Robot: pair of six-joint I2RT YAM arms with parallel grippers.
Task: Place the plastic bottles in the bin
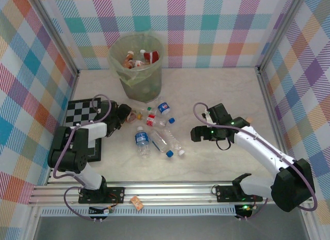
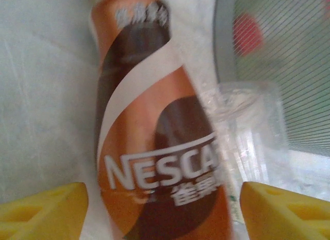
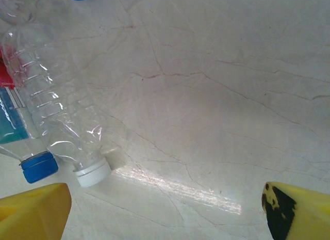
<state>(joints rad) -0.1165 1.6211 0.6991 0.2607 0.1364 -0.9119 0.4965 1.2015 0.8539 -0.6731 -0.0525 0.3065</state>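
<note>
A brown Nescafe bottle (image 2: 154, 147) lies on the table between the yellow fingers (image 2: 41, 209) of my left gripper (image 2: 164, 209). The jaws stand open around it with a narrow gap on each side. A clear bottle (image 2: 247, 131) lies against its right side. In the top view my left gripper (image 1: 128, 115) is just in front of the pale-green bin (image 1: 116, 59), which holds several bottles. More plastic bottles (image 1: 142, 141) lie scattered at the table's middle. My right gripper (image 1: 195, 132) hovers open to their right, over bare table (image 3: 206, 95), beside a clear white-capped bottle (image 3: 56, 111).
A black-and-white checkerboard (image 1: 82, 111) lies under the left arm at the table's left. The bin's ribbed wall (image 2: 289, 69) stands close behind the brown bottle. A blue-capped bottle (image 3: 15, 121) lies beside the white-capped one. Checked walls enclose the table.
</note>
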